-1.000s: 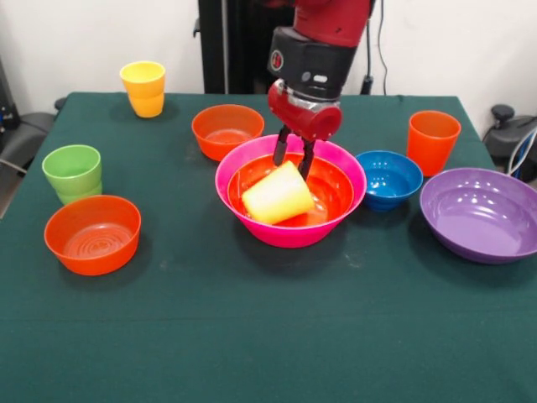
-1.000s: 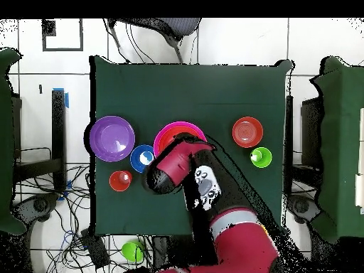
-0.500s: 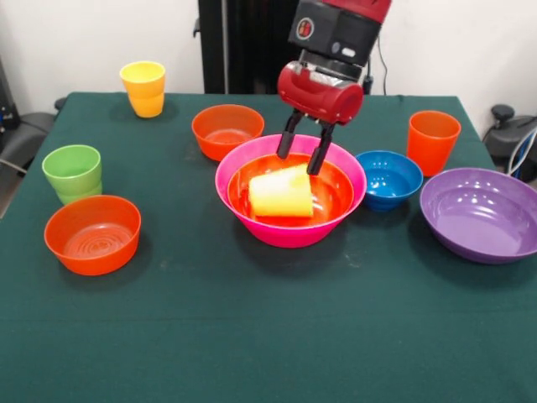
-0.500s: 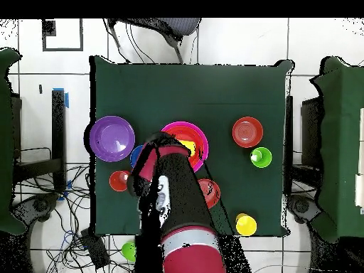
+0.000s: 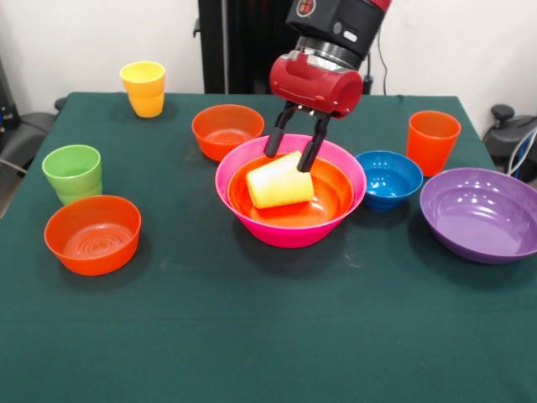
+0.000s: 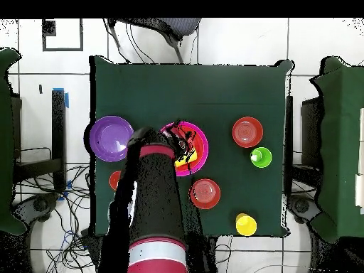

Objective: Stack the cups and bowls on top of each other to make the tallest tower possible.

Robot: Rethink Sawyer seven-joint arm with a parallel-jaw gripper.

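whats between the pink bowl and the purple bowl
In the front view, the small blue bowl sits on the table between the pink bowl and the purple bowl. In the overhead view the arm hides that stretch.

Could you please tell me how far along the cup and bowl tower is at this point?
Early days. Done: a large orange bowl sits nested in the pink bowl. In hand: the gripper has its jaws around a tilted yellow cup inside that orange bowl. Left: the purple bowl, blue bowl, two small orange bowls, and the green cup, orange cup and second yellow cup all stand apart on the table.
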